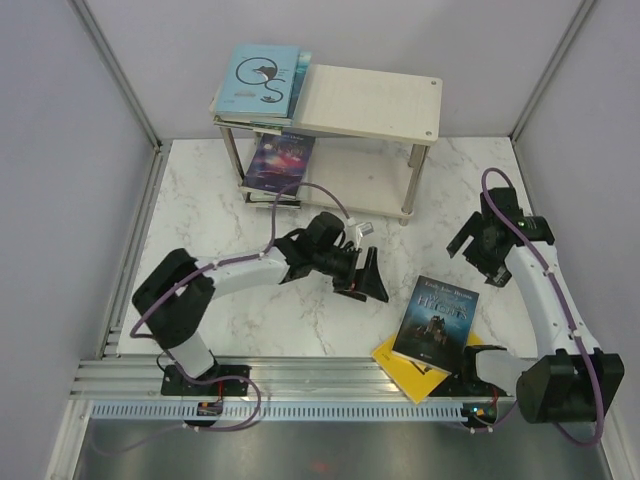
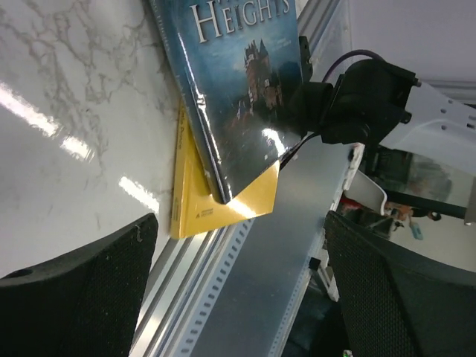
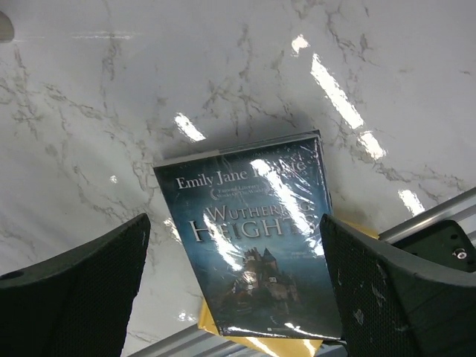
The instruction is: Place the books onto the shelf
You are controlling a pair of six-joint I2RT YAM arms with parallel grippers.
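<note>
On the marble table (image 1: 200,230), "Wuthering Heights" (image 3: 253,245) (atop a yellow book (image 2: 193,193)) lies untouched, both jaws apart.

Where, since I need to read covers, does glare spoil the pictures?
Right wrist: white streaks across the dark blue book blot out parts of author and title, and streak the marble table. Left wrist: one glint on that cover. Top external: even light, print too small.
</note>
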